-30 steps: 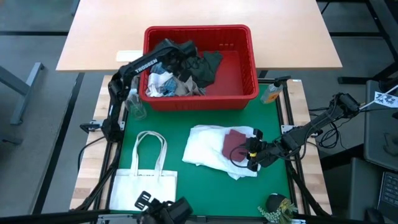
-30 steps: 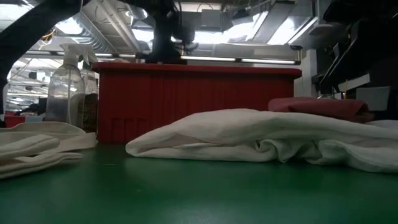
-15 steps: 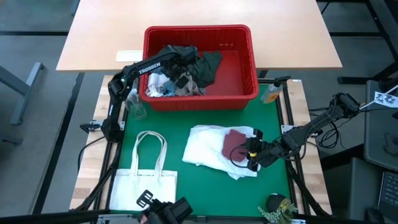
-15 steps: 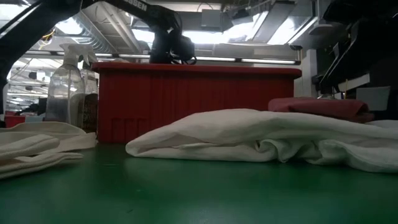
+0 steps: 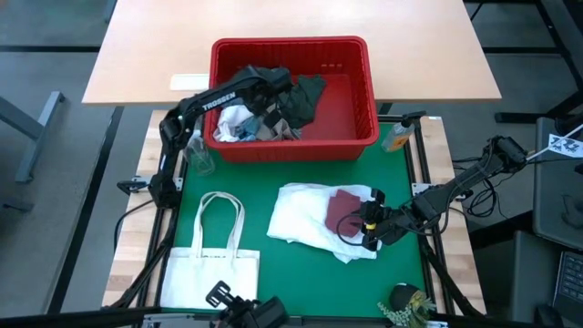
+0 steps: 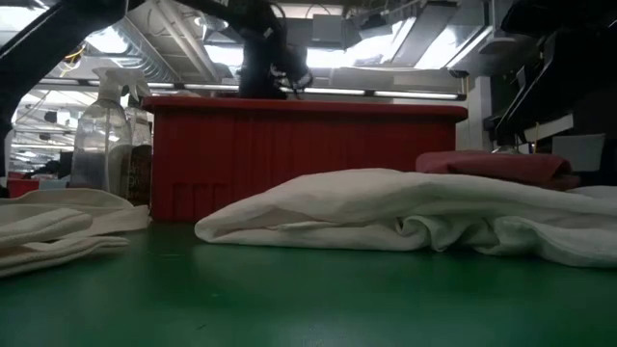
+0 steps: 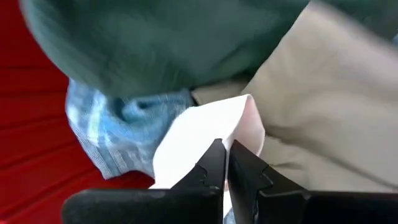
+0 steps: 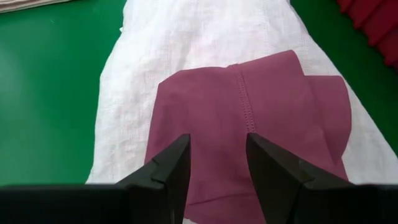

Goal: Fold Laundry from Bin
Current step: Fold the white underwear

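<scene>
**Two claws, one thin pinch in the bin**

Several garments lie tangled at the left end of the bin [image 5: 360,128], and that is where the risk sits. The left gripper [image 5: 265,102] is down in the pile, its fingers [image 7: 211,167] drawn together on a fold of white cloth [image 7: 205,134]. Only a narrow edge seems caught. To my eye the pinch could slip free on the lift, leaving the claw empty. The blue striped piece [image 7: 109,127], the dark green one [image 7: 168,43] and the beige one [image 7: 323,112] all press against that white fold, so a pull may just as well drag two or three up together, or spill them over the red wall.

Further right, on the green mat [image 5: 228,178], the white garment [image 5: 305,214] lies spread with the maroon piece [image 5: 344,210] on top. The right gripper [image 5: 371,223] waits at its edge, fingers apart above the maroon cloth, gripping nothing. If the next load lands here, it could rumple that stack.

Against a second ago, the left claw was partly open over the pile; it has since closed. The right arm and the mat look unchanged.
</scene>
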You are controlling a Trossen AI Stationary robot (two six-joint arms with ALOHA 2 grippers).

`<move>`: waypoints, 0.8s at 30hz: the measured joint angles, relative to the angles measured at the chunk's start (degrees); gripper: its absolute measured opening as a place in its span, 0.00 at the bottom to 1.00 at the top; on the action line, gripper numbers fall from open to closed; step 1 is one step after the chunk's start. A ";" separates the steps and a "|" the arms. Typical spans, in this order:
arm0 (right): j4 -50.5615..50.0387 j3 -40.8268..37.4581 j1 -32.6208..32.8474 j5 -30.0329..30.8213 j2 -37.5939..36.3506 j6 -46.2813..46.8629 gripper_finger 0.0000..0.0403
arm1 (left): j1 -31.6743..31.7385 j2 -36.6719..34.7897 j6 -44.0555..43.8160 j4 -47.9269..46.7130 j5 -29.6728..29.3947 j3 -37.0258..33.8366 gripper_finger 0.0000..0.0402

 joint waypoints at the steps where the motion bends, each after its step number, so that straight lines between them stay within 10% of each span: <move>1: 0.00 0.00 0.00 0.00 0.00 0.00 0.38 | -0.26 0.00 0.00 0.02 0.00 1.31 0.01; 11: -0.02 -0.02 0.00 0.07 0.00 -0.23 0.38 | -3.92 -0.06 0.09 0.55 -0.03 17.26 0.00; 24: -0.21 1.74 0.00 -0.01 -1.53 -4.23 0.38 | -11.58 -7.37 2.34 16.15 4.24 17.09 0.00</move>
